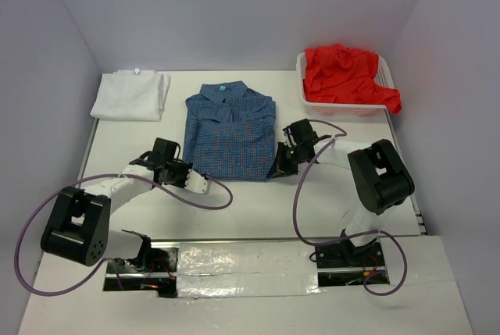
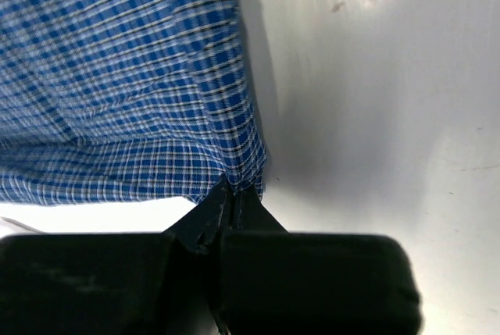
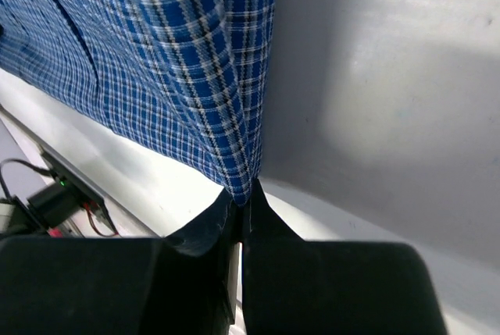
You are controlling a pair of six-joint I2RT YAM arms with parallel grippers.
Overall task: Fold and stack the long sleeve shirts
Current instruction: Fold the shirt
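The blue checked shirt (image 1: 230, 128) lies folded on the bench (image 1: 258, 202) (collar far side); left jaws and right jaws pinch its near corners.

My top camera sits high up behind the arms and looks down and forward, toward 12 o'clock. It is far off, so I see the whole table (image 1: 258, 210). My left wrist camera rides on the left gripper (image 2: 233, 194) and looks out past its own fingers, very close to the blue shirt (image 2: 117, 77). My right wrist camera does the same on the right gripper (image 3: 244, 198). All three views share that shirt. The left one sees its 7 o'clock corner, the right one its 5 o'clock corner.
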